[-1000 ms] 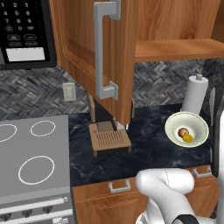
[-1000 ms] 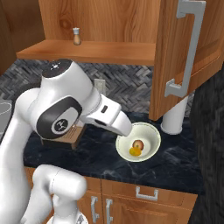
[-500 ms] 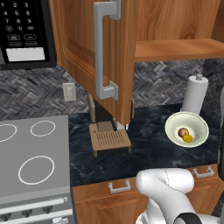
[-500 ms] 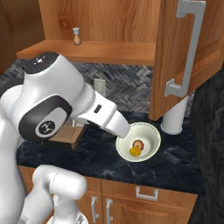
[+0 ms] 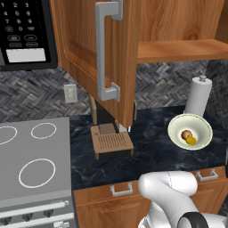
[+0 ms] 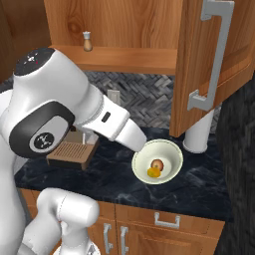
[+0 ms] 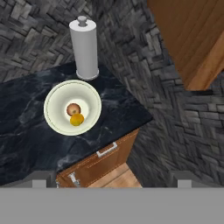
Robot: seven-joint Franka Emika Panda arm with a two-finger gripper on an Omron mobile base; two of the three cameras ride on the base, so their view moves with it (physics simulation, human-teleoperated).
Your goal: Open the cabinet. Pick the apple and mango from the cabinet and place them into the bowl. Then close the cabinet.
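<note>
Gripper (image 7: pixel 112 186): 2 finger tips (image 7: pixel 43 178) sit far apart at the bottom corners of the hand view, so jaws wide, nothing btwn them. Hand looks down at the counter from above.

Below the fingers: bowl (image 7: pixel 53 114) on the dark marble counter (image 7: pixel 22 140). Apple (image 7: pixel 73 109) and mango (image 7: pixel 77 119) both lie inside it, touching, mango on the side nearer the counter edge. In left base view the bowl (image 5: pixel 201 126) holds apple (image 5: pixel 185 134) w/ mango (image 5: pixel 191 140) just beside it; right base view gives the same: bowl (image 6: pixel 172 152), apple (image 6: pixel 157 164), mango (image 6: pixel 153 172).

Just beside the bowl, toward the wall: white paper-towel roll (image 7: pixel 85 46), upright, near but apart from the rim. Also roll (image 5: pixel 197 95) in left base view.

Arm's forearm (image 6: pixel 114 127) slants down to the bowl's left rim in right base view.

Above: cabinet (image 5: pixel 173 26) w/ doors swung out. 1 door (image 5: pixel 82 49) w/ grey bar handle (image 5: pixel 103 49) hangs over the counter; other door (image 6: pixel 199 64) stands open above the roll. Shelf (image 6: pixel 119 57) carries a small shaker (image 6: pixel 87 41).

Farther left on the counter: brown slotted block (image 5: pixel 111 141). Past it, stove top (image 5: pixel 31 160) and microwave (image 5: pixel 24 31) overhead. Drawer fronts (image 6: pixel 167 221) under the counter edge.
</note>
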